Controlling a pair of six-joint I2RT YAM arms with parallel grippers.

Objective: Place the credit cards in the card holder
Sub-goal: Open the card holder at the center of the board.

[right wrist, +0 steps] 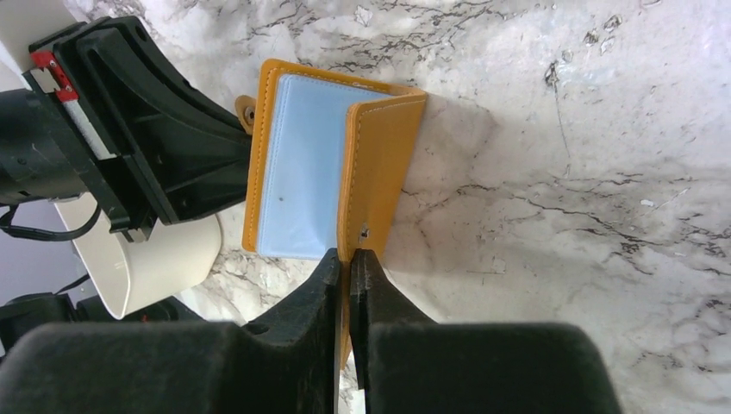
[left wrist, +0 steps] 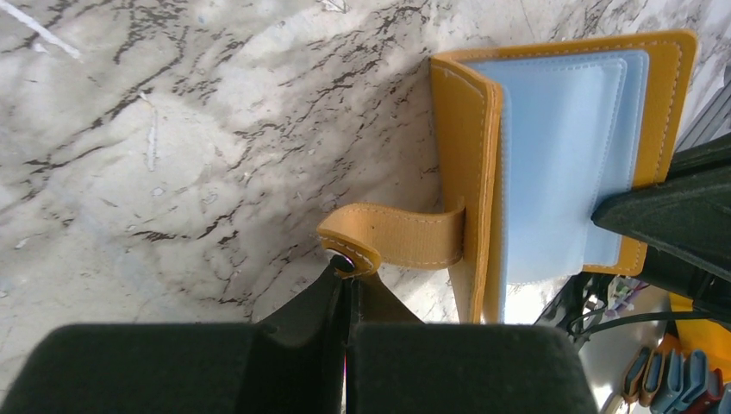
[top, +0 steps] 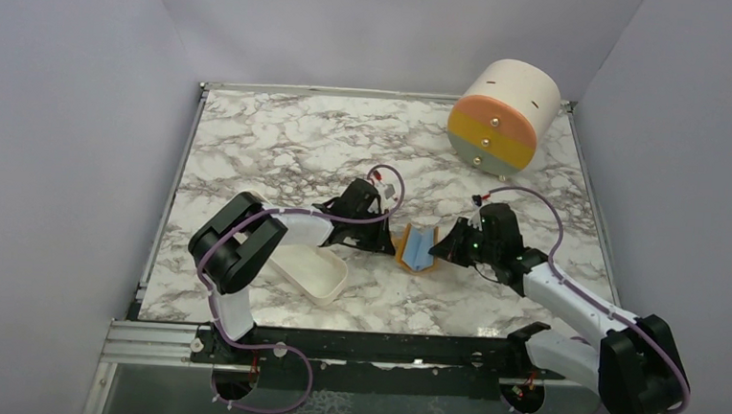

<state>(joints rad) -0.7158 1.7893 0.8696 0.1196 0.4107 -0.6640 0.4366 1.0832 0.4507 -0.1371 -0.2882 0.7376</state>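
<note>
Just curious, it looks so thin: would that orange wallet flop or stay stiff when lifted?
Probably floppy at its fold: one cover of the card holder stands raised where the right gripper pinches it. Its strap bends softly in the left gripper. Thin, so likely light.

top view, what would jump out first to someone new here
The orange card holder lies open mid-table, blue inside showing, between the two arms. The left gripper pinches its snap strap and the right gripper clamps the edge of the other cover. A big cream-and-orange drum stands at the far right corner.
</note>
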